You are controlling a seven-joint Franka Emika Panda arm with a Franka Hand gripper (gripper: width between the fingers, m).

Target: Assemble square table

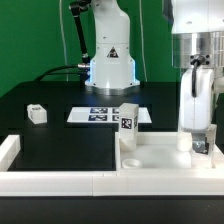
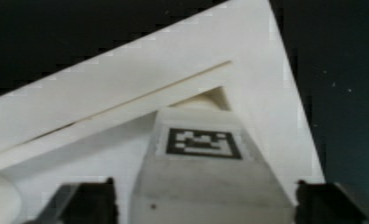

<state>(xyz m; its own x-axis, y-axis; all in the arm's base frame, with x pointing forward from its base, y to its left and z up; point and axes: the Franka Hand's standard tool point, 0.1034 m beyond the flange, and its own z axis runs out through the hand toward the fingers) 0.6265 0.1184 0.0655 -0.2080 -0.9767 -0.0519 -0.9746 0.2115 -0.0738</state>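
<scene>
Although the gripper [image 2: 199, 190] has a dark finger on either side of a white tagged leg [image 2: 202, 165], the wrist view shows thin gaps between the fingers and the leg's sides, so it is not clamped on the leg but merely straddling it. Beyond the gripper, past the end of that leg, lies a pointed corner of the square top [image 2: 252, 70], its raised rim running off along both edges. In the exterior view the gripper [image 1: 203, 145] hangs low over the square top [image 1: 160, 157], close to its rim on the exterior view's right. Away from the gripper, toward the exterior view's left, a second leg [image 1: 129, 117] stands upright at the top's far corner, tag facing the camera; whether it sits in a socket cannot be told. Farther behind it the marker board [image 1: 100, 116] lies flat on the black tabletop [image 1: 60, 145]. Well apart from the gripper, far to the exterior view's left, a small white piece [image 1: 37, 114] rests on the tabletop. The low border wall [image 1: 60, 182] runs along the front.
</scene>
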